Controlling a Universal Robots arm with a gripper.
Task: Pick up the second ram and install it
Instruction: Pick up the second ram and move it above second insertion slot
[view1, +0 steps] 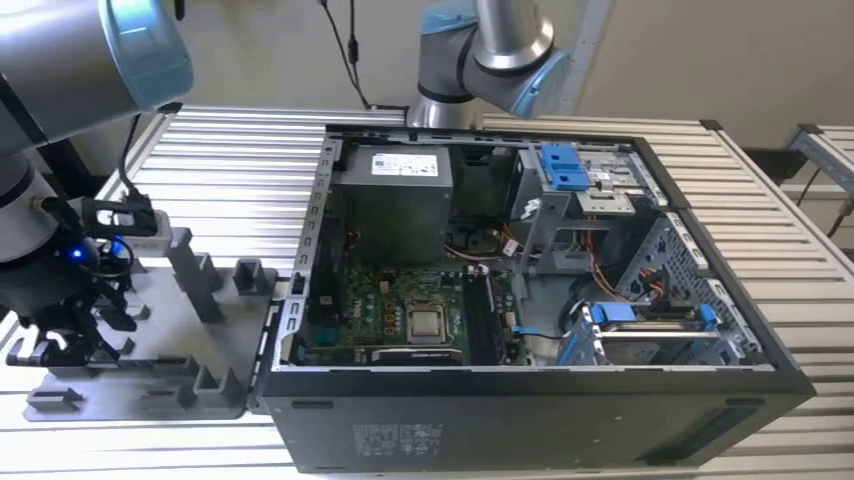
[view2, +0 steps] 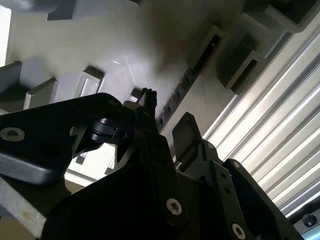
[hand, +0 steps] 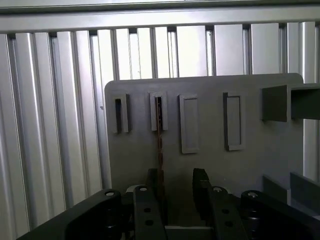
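Observation:
The second ram (hand: 160, 135) is a thin dark stick standing on edge in a slot of the grey fixture plate (hand: 210, 165); the second wrist view shows it as a narrow strip (view2: 184, 87). My gripper (hand: 177, 187) hangs low over the plate, open, with its two dark fingers on either side of the stick's near end. In the second wrist view the gripper (view2: 167, 110) straddles that end without clamping it. The exterior view shows my gripper (view1: 67, 325) at the left, above the fixture plate (view1: 147, 385).
An open computer case (view1: 534, 300) lies on the slatted metal table (view1: 240, 170) at the exterior view's right of the fixture, with the motherboard (view1: 387, 310) and its silver processor (view1: 427, 322) exposed. Grey upright posts (view1: 200, 275) rise from the plate. A second arm (view1: 481, 50) stands behind the case.

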